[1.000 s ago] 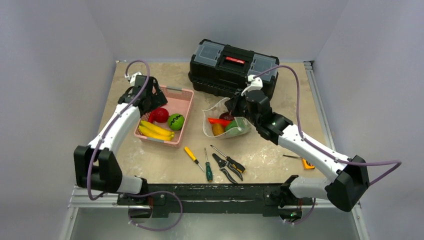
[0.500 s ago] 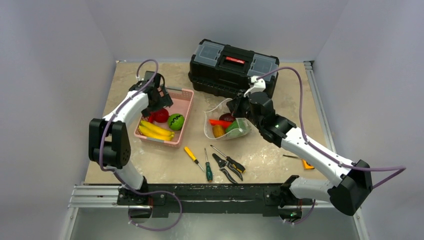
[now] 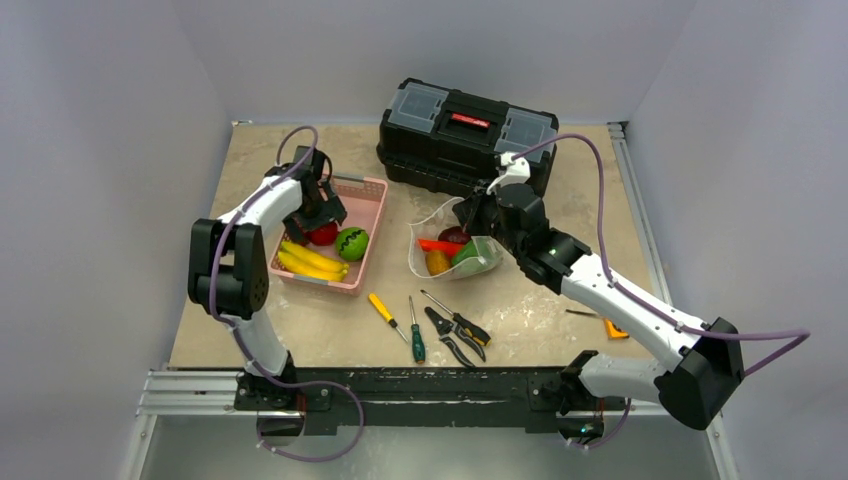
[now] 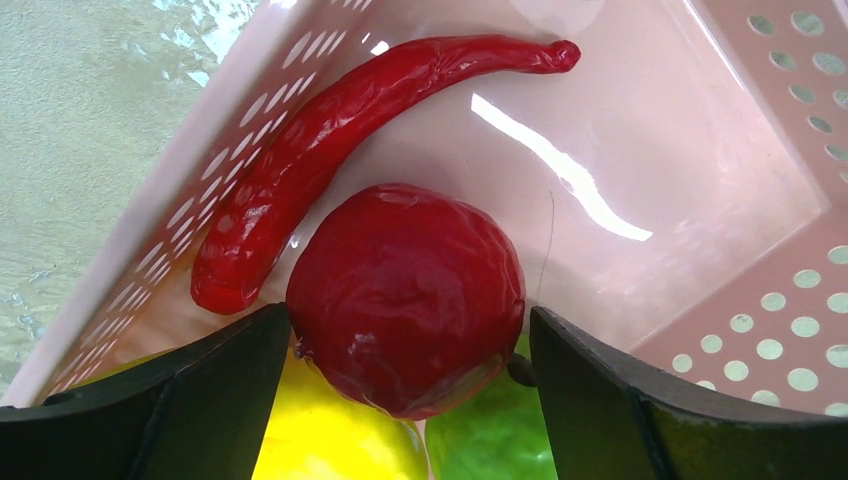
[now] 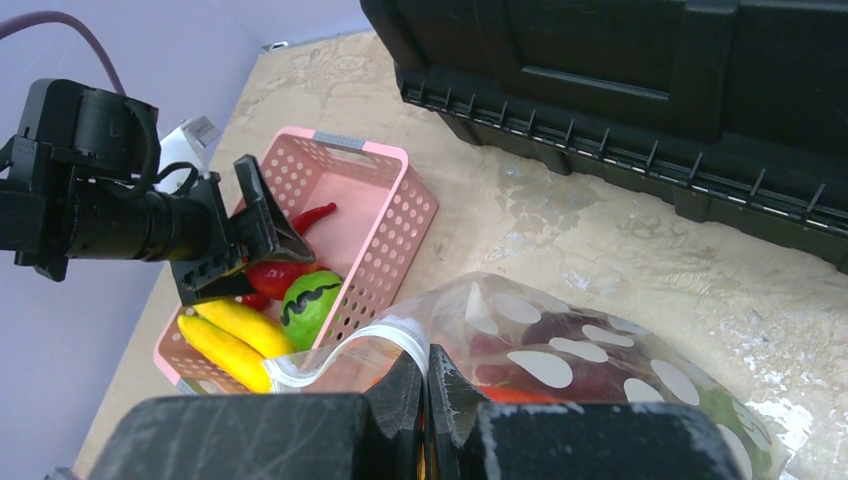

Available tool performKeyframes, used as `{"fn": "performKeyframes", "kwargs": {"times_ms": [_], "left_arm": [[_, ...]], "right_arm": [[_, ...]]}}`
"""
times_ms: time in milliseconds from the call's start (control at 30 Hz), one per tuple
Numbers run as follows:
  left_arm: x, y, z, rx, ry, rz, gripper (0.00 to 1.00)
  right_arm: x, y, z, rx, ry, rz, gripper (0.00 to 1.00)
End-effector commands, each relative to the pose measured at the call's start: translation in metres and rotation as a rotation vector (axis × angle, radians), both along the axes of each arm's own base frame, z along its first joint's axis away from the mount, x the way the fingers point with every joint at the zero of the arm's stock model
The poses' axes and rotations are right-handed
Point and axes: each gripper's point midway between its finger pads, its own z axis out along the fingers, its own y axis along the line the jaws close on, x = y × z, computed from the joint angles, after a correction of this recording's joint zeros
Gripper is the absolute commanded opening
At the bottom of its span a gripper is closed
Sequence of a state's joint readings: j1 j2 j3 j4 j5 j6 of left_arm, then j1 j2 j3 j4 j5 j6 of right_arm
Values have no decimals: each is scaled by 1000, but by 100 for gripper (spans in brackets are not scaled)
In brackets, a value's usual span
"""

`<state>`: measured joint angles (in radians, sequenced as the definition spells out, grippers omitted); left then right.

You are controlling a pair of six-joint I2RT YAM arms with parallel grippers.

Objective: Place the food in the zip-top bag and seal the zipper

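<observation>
My left gripper [image 4: 408, 345] is open inside the pink basket [image 3: 366, 190], its jaws on either side of a red round fruit [image 4: 405, 295] without clamping it. A red chilli [image 4: 320, 130], yellow bananas [image 3: 310, 262] and a green fruit [image 3: 351, 242] also lie in the basket. My right gripper [image 5: 426, 385] is shut on the rim of the zip-top bag [image 5: 590, 350] at its pale zipper strip [image 5: 345, 350] and holds it up. The bag [image 3: 450, 250] holds red, orange, purple and green food.
A black toolbox [image 3: 466, 135] stands behind the bag. Yellow-handled [image 3: 385, 314] and green-handled [image 3: 416, 335] screwdrivers and pliers [image 3: 452, 338] lie near the front edge. A small orange tool [image 3: 612, 327] lies at the right.
My left gripper has moved right and down into the basket, around the red fruit. My right gripper and the bag have barely moved.
</observation>
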<state>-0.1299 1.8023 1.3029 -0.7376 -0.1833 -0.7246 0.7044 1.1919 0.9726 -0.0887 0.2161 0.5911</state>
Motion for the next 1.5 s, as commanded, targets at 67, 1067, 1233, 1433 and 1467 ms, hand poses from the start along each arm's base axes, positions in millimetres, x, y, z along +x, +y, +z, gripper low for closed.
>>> {"fn": "performKeyframes", "kwargs": {"times_ms": [67, 1067, 1233, 1433, 1467], "left_arm": [[12, -1, 23, -26, -75, 19, 80], [-32, -175, 234, -535, -937, -974, 40], [-66, -201, 256, -564, -1062, -1141, 40], [-83, -225, 250, -593, -1051, -1237, 40], [-85, -229, 249, -591, -1046, -1253, 41]], "right_arm": [[5, -1, 20, 54, -58, -17, 0], [12, 9, -1, 30, -20, -3, 0], [12, 9, 1, 33, -23, -4, 0], [13, 9, 0, 30, -22, -7, 0], [13, 9, 0, 30, -22, -6, 0]]}}
